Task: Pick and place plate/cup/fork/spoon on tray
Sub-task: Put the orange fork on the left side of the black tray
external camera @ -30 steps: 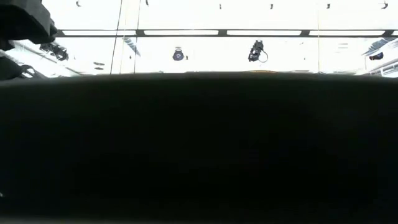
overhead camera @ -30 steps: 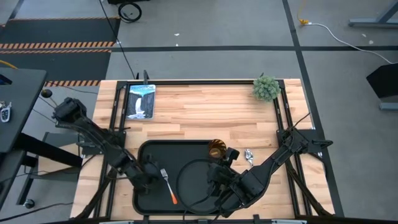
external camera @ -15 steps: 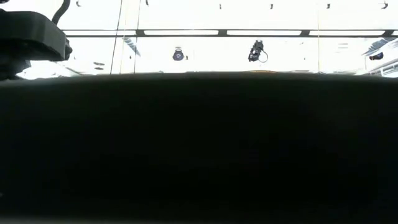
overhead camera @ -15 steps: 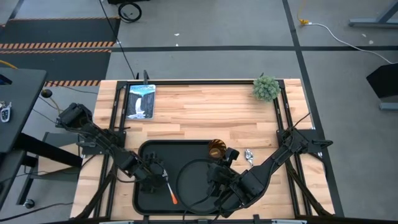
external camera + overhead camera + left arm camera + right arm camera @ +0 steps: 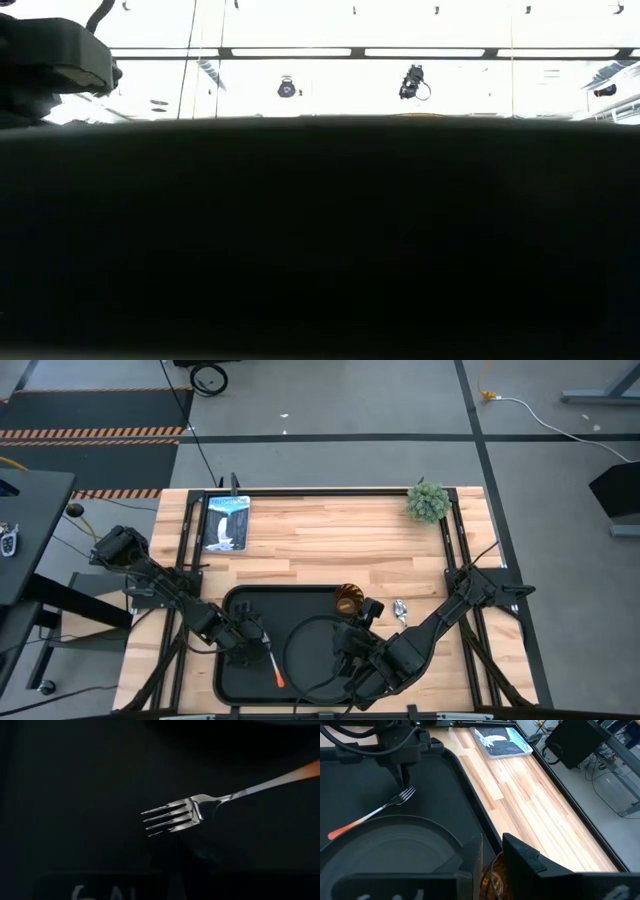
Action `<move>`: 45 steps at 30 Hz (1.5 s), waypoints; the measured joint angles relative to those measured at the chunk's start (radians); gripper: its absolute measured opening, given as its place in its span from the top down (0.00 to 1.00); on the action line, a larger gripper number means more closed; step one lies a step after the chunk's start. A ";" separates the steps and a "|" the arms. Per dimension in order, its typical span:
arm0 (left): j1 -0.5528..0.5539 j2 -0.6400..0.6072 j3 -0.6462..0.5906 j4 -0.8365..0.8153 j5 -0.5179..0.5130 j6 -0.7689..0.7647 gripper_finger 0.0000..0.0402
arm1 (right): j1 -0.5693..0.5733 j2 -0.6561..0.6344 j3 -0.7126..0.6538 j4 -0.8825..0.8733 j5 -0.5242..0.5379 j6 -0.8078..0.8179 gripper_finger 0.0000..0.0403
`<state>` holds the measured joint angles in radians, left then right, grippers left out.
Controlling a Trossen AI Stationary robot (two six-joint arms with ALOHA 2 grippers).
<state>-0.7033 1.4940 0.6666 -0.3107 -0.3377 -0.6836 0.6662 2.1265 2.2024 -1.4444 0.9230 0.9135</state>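
Observation:
The black tray (image 5: pixel 240 605) lies at the table's near middle. The round black plate (image 5: pixel 305 645) rests on its right half. The fork (image 5: pixel 272 665) lies flat on the tray left of the plate, prongs toward the far side (image 5: pixel 170 817). My left gripper (image 5: pixel 255 635) hangs just over the fork's head and also shows in the right wrist view (image 5: pixel 401 780). The amber cup (image 5: pixel 347 600) is at the tray's far right corner, with my right gripper (image 5: pixel 492 852) shut on it. The spoon (image 5: pixel 400 610) lies on the wood right of the tray. My right gripper has the cup's amber wall (image 5: pixel 492 872) in the narrow gap between its two fingers, at the cup's right side. The fingers come from the table's right, slanting down. Whether the cup stands on the tray or is lifted, I cannot tell.
A picture book (image 5: pixel 225 522) lies at the far left corner and a small green plant (image 5: pixel 428 501) stands at the far right. Bare wood lies between them. In the low view a dark mass blocks all but the ceiling and part of the left arm (image 5: pixel 50 50).
My left gripper has gone toward the table's right edge, from beside the fork to over its pronged head, and has then kept still. The fork has stayed where it was.

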 joint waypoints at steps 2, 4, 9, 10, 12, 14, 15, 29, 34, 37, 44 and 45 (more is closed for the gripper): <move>0.000 0.000 0.000 0.000 -0.019 0.020 0.90 | 0.000 0.000 0.000 0.000 0.000 0.000 0.80; 0.000 0.000 0.000 0.000 -0.041 0.023 0.90 | 0.000 0.000 0.000 0.000 0.000 0.000 0.80; 0.000 0.000 0.000 -0.003 -0.089 0.027 0.90 | 0.000 0.000 0.000 0.002 0.001 0.000 0.80; 0.000 0.000 0.000 -0.004 -0.101 0.027 0.90 | 0.000 0.000 0.000 0.002 0.001 0.000 0.80; 0.000 0.000 0.000 -0.004 -0.122 0.027 0.90 | 0.000 0.000 0.000 0.003 0.001 0.000 0.80; 0.000 0.000 0.000 -0.005 -0.145 0.027 0.90 | 0.000 0.000 0.000 0.003 0.001 0.000 0.80; 0.000 0.000 0.000 -0.005 -0.158 0.027 0.90 | 0.000 0.000 0.000 0.003 0.002 0.000 0.80; 0.000 -0.013 0.010 -0.083 -0.110 0.141 0.90 | 0.001 0.000 0.000 0.004 0.001 -0.006 0.80; 0.006 0.001 0.012 -0.093 -0.075 0.054 0.90 | 0.001 0.000 0.000 0.024 0.011 -0.026 0.80; 0.016 0.026 0.013 -0.075 -0.069 0.016 0.90 | 0.001 0.000 0.000 0.040 0.015 -0.044 0.80; 0.043 0.051 0.013 0.003 -0.068 0.022 0.90 | 0.001 0.000 0.000 0.054 0.015 -0.069 0.80; 0.049 0.051 0.013 0.007 -0.069 0.022 0.90 | 0.001 0.000 0.000 0.055 0.015 -0.071 0.80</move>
<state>-0.6540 1.5452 0.6792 -0.3037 -0.4064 -0.6618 0.6674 2.1265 2.2021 -1.3891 0.9380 0.8427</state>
